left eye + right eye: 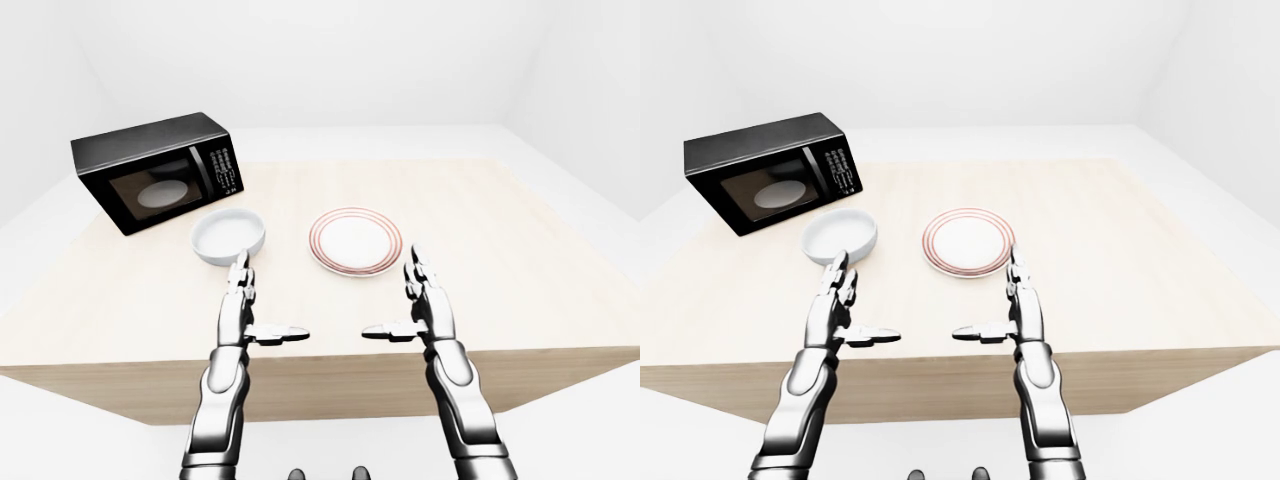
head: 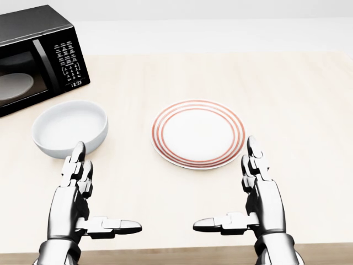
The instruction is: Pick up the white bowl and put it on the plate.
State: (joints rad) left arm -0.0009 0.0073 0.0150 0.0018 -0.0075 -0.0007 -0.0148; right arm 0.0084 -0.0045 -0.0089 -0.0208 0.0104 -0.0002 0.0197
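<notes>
A white bowl (image 2: 70, 128) sits upright on the light wooden table (image 2: 309, 110), left of a white plate with red rings (image 2: 197, 133). The plate holds nothing. My left hand (image 2: 94, 193) hovers open just below the bowl in the head view, fingers straight and thumb pointing right, not touching it. My right hand (image 2: 237, 190) is open below the plate's right edge, thumb pointing left. Both hands are empty.
A black microwave (image 2: 36, 55) stands at the top left of the table, its door shut, close above the bowl. The table's near edge (image 1: 330, 365) runs just under my wrists. White floor and walls surround the table.
</notes>
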